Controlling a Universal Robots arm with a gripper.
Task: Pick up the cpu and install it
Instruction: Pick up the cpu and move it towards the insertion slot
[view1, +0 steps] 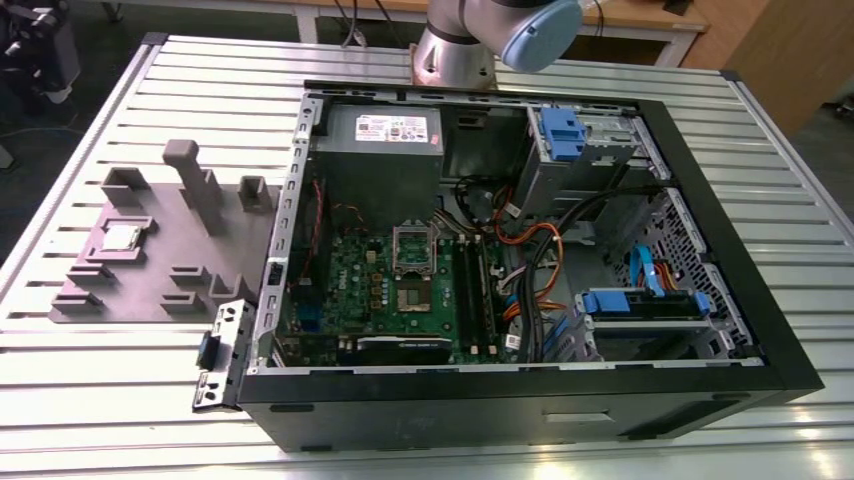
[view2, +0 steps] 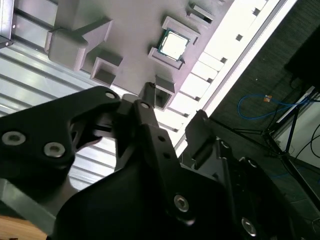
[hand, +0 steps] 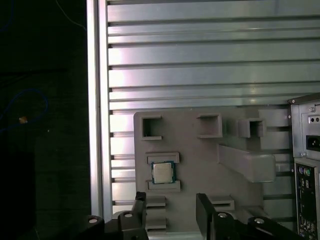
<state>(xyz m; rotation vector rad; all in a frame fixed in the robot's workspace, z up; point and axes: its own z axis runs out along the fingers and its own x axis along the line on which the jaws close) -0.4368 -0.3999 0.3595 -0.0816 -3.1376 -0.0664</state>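
The cpu (view1: 123, 237) is a small square chip with a silver top. It lies flat in a recess of the grey fixture plate (view1: 158, 285), on the table at the exterior view's left. Both wrist views look down on the cpu (hand: 163, 173) (view2: 175, 45) from well above. My gripper (hand: 171, 199) (view2: 174, 102) is open with nothing between its black fingers (hand: 140, 202), and it hangs clear of the plate. The arm's upper joint (view1: 514, 30) shows at the table's far side, behind the computer case.
An open black computer case (view1: 694, 170) lies on the slatted metal table (view1: 120, 400). Inside are a green motherboard (view1: 360, 290) with a raised silver socket frame (view1: 412, 247), black memory sticks (view1: 470, 280), cables and blue drive bays. Grey posts (view1: 198, 185) stand up from the fixture plate.
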